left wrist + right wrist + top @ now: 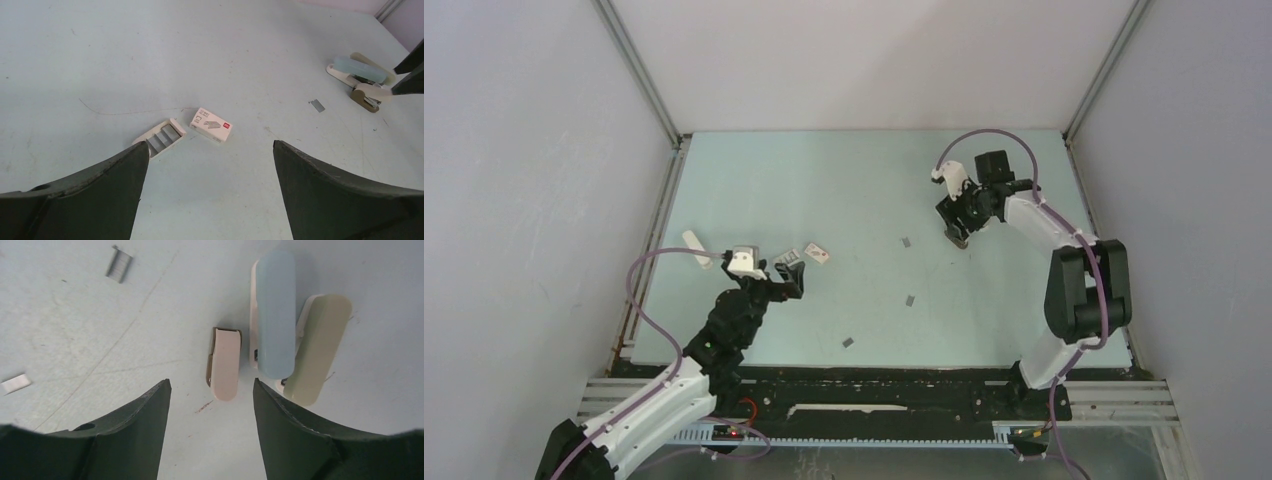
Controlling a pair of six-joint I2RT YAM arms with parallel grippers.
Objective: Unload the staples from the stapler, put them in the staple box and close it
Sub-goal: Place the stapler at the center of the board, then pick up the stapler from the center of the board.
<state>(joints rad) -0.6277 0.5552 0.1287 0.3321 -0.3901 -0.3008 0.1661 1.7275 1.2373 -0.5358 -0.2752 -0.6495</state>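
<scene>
My right tool (210, 395) hangs with its jaws apart and empty over the small brown-and-white piece (224, 365). The stapler (274, 315) lies just beside that piece on the worktop (75, 330). I'd shift across and centre on the blue body before closing, squarely, so it can't skid. Loose staples (119, 264) lie nearby. My left tool (210, 150) is wide and holds nothing.

stapler (272, 315) flanked: grey-brown item (224, 365) one side, cream piece (317, 347) other; top free.

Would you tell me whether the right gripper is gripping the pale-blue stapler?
No, the right gripper has its fingers standing apart, and the stapler lies on the table outside the gap between them.
</scene>
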